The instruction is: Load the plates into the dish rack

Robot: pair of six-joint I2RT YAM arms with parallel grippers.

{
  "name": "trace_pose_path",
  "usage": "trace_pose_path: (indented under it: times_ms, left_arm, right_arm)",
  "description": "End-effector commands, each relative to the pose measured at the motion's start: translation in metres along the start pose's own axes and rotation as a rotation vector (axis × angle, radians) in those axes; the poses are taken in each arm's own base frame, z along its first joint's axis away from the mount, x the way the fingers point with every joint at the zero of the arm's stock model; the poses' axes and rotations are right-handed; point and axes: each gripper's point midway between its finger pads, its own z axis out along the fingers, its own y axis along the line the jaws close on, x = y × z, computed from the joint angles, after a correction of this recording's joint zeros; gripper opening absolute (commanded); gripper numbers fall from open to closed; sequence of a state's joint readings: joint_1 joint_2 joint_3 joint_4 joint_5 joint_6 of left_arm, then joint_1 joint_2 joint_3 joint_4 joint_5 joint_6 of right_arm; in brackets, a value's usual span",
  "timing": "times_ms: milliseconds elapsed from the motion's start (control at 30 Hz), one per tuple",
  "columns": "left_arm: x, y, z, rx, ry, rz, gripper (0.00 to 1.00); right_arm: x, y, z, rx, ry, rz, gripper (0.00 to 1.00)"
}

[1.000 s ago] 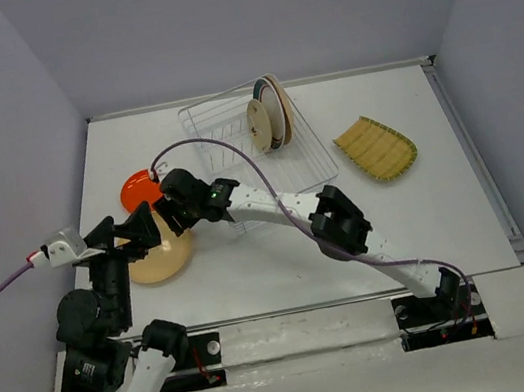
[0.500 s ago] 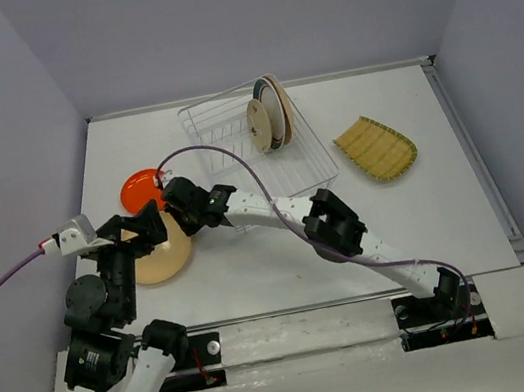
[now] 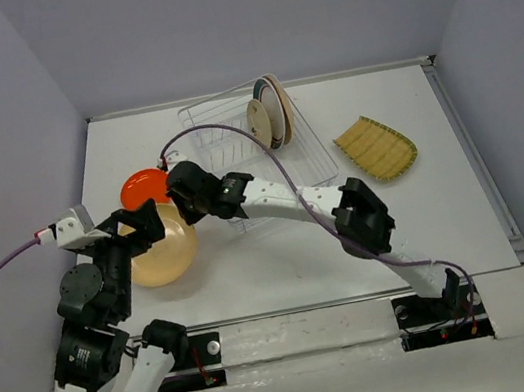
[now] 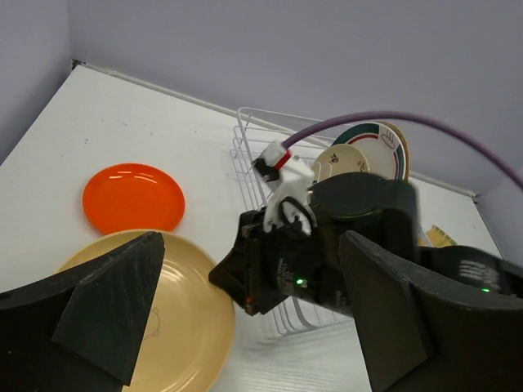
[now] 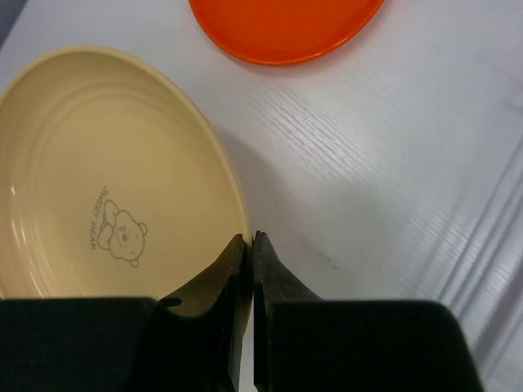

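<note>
Since your right gripper [image 5: 252, 238] has just clamped the tan plate [image 5: 106, 180] by its rim, lifting toward the dish rack [image 3: 303, 151] may proceed.

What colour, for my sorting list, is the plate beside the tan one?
Orange-red plate, best in left wrist view.

tan plate [image 5: 98, 188]: cut off left | orange plate [image 5: 286, 24]: cut off top | dish rack [image 4: 249, 143]: cut off right

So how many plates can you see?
5. The orange plate and tan plate lie at the left, the cream plate and teal-rimmed plate stand in the dish rack, and the striped plate lies at the right. Another may hide behind those two.
</note>
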State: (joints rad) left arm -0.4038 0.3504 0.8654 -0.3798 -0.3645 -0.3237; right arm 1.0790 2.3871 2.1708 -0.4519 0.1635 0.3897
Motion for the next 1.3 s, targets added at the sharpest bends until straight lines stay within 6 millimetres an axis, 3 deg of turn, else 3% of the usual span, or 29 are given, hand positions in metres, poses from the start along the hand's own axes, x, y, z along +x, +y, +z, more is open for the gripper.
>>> trace_pose_path:
  times_ms: [0,33,67,100,200,233,267,300,333,367,567,767,967,1267]
  left_arm:
    - [-0.007,-0.013,-0.001,0.044,0.028,-0.012,0.99]
    - [-0.005,-0.017,-0.001,0.064,0.043,-0.01,0.99]
    - [0.0,-0.026,0.0,0.102,0.078,-0.015,0.99]
    - [-0.001,-0.03,-0.001,0.12,0.086,-0.018,0.98]
    - [0.004,-0.038,-0.001,0.155,0.122,-0.022,0.96]
    - [0.006,-0.039,0.0,0.16,0.13,-0.021,0.95]
    - [0.007,-0.04,0.0,0.165,0.134,-0.022,0.94]
    - [0.011,-0.041,0.003,0.164,0.145,-0.019,0.92]
    - [0.014,-0.043,0.004,0.176,0.158,-0.02,0.91]
    - [0.018,-0.045,0.007,0.178,0.172,-0.023,0.91]
    - [0.042,-0.058,0.021,0.217,0.252,-0.045,0.95]
    - [0.067,-0.078,0.032,0.301,0.348,-0.066,0.93]
    - [0.095,-0.063,0.049,0.239,0.393,-0.038,0.85]
    - [0.091,-0.046,0.057,0.164,0.359,0.001,0.81]
  right_arm:
    - [-0.104,0.029,-0.097,-0.089,-0.286,0.054,0.07]
    - [-0.116,0.03,-0.112,-0.094,-0.315,0.059,0.07]
    - [-0.114,0.017,-0.114,-0.066,-0.312,0.064,0.07]
    - [-0.128,0.012,-0.134,-0.07,-0.349,0.073,0.07]
    - [-0.124,-0.022,-0.146,-0.026,-0.343,0.099,0.07]
    - [-0.139,-0.036,-0.166,-0.042,-0.382,0.127,0.07]
    - [-0.14,-0.043,-0.172,-0.051,-0.388,0.139,0.07]
    - [-0.134,-0.062,-0.17,-0.045,-0.386,0.154,0.07]
    - [-0.14,-0.06,-0.191,-0.098,-0.408,0.154,0.07]
    - [-0.127,-0.07,-0.189,-0.092,-0.384,0.157,0.07]
    - [-0.121,-0.107,-0.216,-0.044,-0.402,0.165,0.07]
    - [-0.115,-0.111,-0.233,-0.075,-0.414,0.169,0.07]
    - [-0.116,-0.115,-0.247,-0.07,-0.438,0.159,0.07]
    - [-0.11,-0.129,-0.251,-0.015,-0.445,0.155,0.07]
